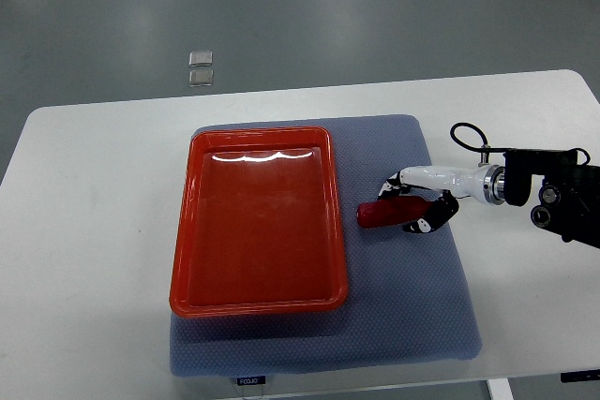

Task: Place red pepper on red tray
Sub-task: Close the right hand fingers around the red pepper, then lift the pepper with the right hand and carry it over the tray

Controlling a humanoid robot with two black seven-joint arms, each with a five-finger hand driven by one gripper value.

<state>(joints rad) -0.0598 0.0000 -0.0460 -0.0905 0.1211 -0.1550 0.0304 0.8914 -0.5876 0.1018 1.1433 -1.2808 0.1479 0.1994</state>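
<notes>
Fingers (418, 203) seemingly around glossy red pepper (382, 214) on textured mat (412, 306)

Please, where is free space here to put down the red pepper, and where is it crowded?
The shallow red plastic tray is bare across its whole floor. The white table left of the blue-grey mat is bare too, as is the mat strip below the tray. It is crowded only right of the tray, where the right hand closes on the red pepper.

We take this for a lab or test room. A plain white table (84, 231) stands on bare grey floor (281, 7), a blue-grey mat (412, 325) squared on it. Two small clear squares (201, 67) lie on the floor. We see no household clutter.
</notes>
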